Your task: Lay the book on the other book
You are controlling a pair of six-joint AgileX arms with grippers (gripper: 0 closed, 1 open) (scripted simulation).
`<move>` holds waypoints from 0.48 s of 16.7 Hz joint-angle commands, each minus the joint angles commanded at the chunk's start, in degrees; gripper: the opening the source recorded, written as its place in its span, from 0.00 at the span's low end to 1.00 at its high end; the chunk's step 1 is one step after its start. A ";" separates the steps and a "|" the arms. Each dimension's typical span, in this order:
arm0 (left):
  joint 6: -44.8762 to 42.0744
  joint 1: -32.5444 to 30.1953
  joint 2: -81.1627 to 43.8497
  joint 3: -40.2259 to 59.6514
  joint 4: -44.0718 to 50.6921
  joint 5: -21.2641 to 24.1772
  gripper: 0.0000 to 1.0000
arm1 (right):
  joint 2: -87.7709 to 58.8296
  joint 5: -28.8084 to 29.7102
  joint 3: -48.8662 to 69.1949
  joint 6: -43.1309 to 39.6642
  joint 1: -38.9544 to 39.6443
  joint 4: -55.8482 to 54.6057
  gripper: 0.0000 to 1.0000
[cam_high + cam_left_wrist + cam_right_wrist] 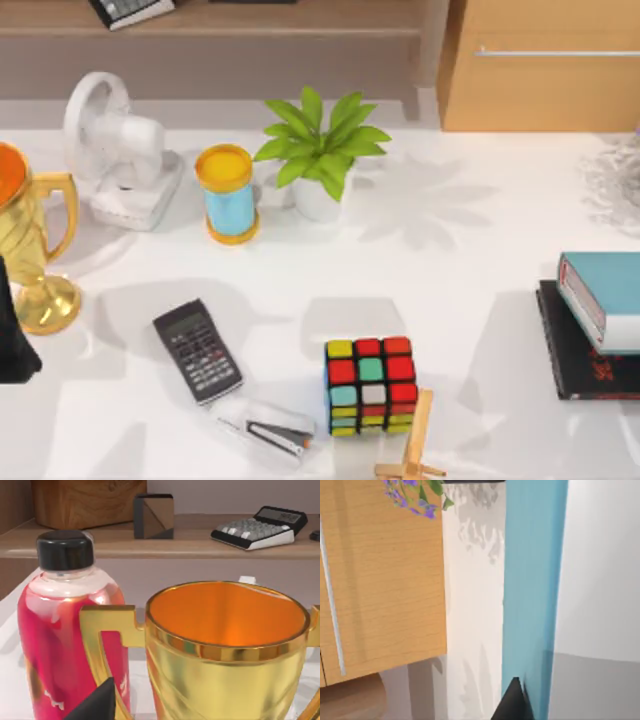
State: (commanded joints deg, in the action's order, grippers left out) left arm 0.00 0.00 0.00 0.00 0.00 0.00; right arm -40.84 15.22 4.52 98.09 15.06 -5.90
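Note:
The book (pixel 612 295), thick with a teal-blue cover and white page edges, is held in my right gripper just above the other book (pixel 580 360) at the table's right edge. The other book is thin, flat and black with red lettering, and it sticks out from under the teal one toward the front. In the right wrist view the teal cover (pixel 535 590) runs close past the camera, and a dark part of my right gripper (pixel 512 702) sits against it. My left gripper (pixel 12 345) is parked at the table's left edge beside the gold trophy cup (pixel 35 250).
A Rubik's cube (pixel 371 385), a calculator (pixel 197 350) and a stapler (pixel 270 428) lie at the front middle. A wooden stand (pixel 412 455) is beside the cube. At the back stand a potted plant (pixel 320 155), a yellow-capped cylinder (pixel 228 193) and a white fan (pixel 118 150). A red bottle (pixel 60 630) stands by the trophy.

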 joint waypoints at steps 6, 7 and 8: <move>0.00 0.00 0.00 0.00 0.00 0.00 1.00 | 0.78 0.24 -1.42 0.41 1.26 0.24 0.00; 0.00 0.00 0.00 0.00 0.00 0.00 1.00 | 0.60 0.21 -1.43 0.42 1.24 0.05 0.00; 0.00 0.00 0.00 0.00 0.00 0.00 1.00 | -0.09 0.12 -1.47 0.39 1.16 -0.65 0.00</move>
State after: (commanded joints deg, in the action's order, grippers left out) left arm 0.00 0.00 0.00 0.00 0.00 0.00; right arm -40.93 15.34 3.05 98.47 16.22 -6.56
